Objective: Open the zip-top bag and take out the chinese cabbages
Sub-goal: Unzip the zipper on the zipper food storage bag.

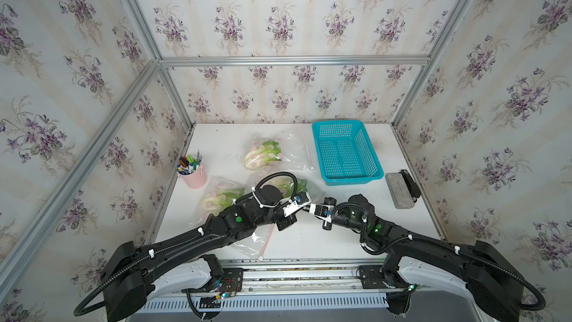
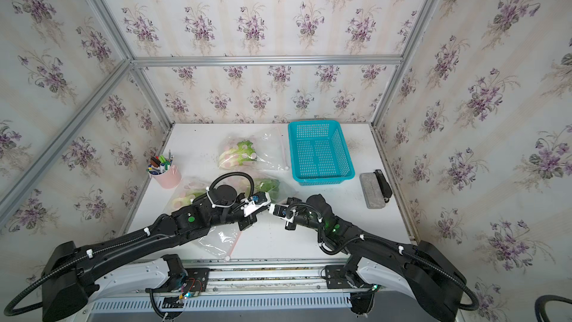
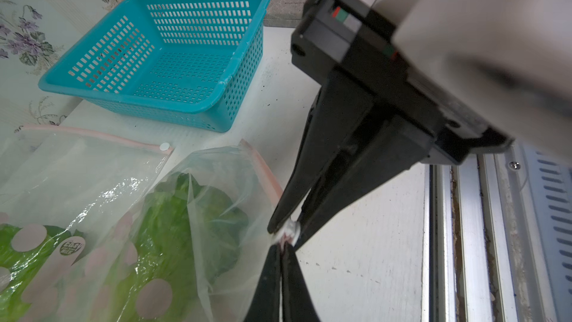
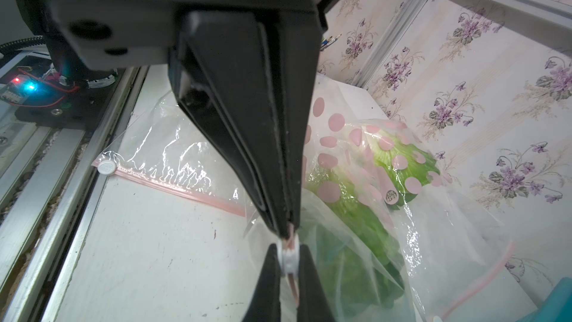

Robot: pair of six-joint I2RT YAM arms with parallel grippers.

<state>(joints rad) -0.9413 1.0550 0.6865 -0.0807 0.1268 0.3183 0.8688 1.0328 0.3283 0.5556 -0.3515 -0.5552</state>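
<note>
Left arm (image 1: 185,236) and right arm (image 1: 418,240) bend inward, tips meeting.
Left claw (image 3: 281,247) clenches the zip-top bag (image 3: 198,199) edge; right claw (image 4: 289,250) grips its slider (image 4: 290,258); chinese cabbage (image 3: 173,212) blurry inside.

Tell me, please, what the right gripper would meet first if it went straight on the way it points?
Most likely the left gripper: the two stand tip to tip at the bag, the right gripper shut on its slider. Depth is unclear.
</note>
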